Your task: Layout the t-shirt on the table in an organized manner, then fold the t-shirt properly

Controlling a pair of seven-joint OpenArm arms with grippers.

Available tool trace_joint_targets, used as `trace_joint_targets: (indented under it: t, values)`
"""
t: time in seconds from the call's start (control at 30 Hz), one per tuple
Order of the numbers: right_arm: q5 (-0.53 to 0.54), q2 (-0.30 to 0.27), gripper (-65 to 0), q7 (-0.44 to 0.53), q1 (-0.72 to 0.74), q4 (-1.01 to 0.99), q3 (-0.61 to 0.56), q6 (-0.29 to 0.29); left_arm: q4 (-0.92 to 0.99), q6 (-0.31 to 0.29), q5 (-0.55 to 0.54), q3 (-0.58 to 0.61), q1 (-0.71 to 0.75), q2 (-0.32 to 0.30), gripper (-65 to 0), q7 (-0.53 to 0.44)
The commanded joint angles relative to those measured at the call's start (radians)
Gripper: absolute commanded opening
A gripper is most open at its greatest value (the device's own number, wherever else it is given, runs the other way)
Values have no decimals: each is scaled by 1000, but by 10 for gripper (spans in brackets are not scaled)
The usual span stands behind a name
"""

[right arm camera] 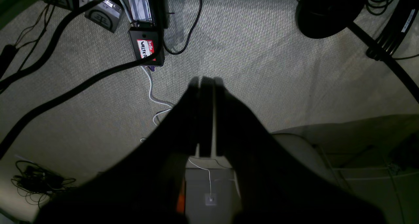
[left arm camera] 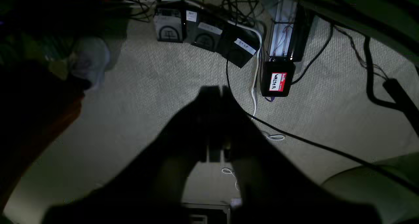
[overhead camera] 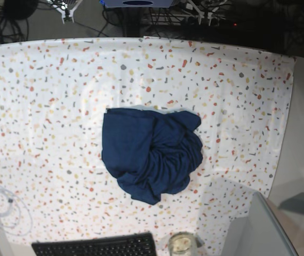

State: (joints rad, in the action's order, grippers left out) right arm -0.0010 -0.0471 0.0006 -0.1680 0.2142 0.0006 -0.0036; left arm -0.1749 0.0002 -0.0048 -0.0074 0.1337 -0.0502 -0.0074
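Awaiting its first spread, the dark navy soft-knit t-shirt point(overhead camera: 128, 141) lies bunched mid-frame on the white, terrazzo-flecked table point(overhead camera: 45, 106), smoother on its left, swirled into creases on its right. Both the left gripper point(overhead camera: 205, 20), top right of centre, and the right gripper point(overhead camera: 68, 18), upper left, have closed, empty jaws. Next probably calls for opening, reaching down and pinching loose edges.

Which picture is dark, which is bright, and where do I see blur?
Both wrist views are dim, with the tool a blurred black shape in each; the base view is brighter, with pale glare on the table and a soft grey shadow at lower right.
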Motion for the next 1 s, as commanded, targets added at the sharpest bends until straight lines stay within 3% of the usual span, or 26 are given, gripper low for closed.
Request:
trace_joint_targets:
  t: [0.0, 0.13, 0.23, 0.33, 0.5, 0.77, 0.97]
  values:
    - [2, -6, -650, -4, -9, 0, 2, -3, -2, 1, -1, 8, 11, -1, -650, -1]
    - [3, -4, -650, -7, -48, 24, 5, -3, -19, -2, 9, 11, 51, -6, -650, -1]
    - [3, -6, -650, -44, -137, 144, 6, -6, -182, -2, 9, 11, 169, -20, -650, 1]
    - [3, -7, -650, -170, -265, 394, 62, -8, -417, -10, 9, 13, 309, -43, -650, 10]
    - [2, 3, -650, -357, -488, 873, 195, -8, -751, -115, -1, 11, 505, -93, -650, 13]
    - [2, 46, -650, -391, -701, 1324, 287, -8, -1233, -115, -13, 1, 739, -190, -650, 11]
    - [3, 63, -650, -451, -726, 1611, 327, -3, -1569, -116, -268, 13, 798, -294, -650, 11]
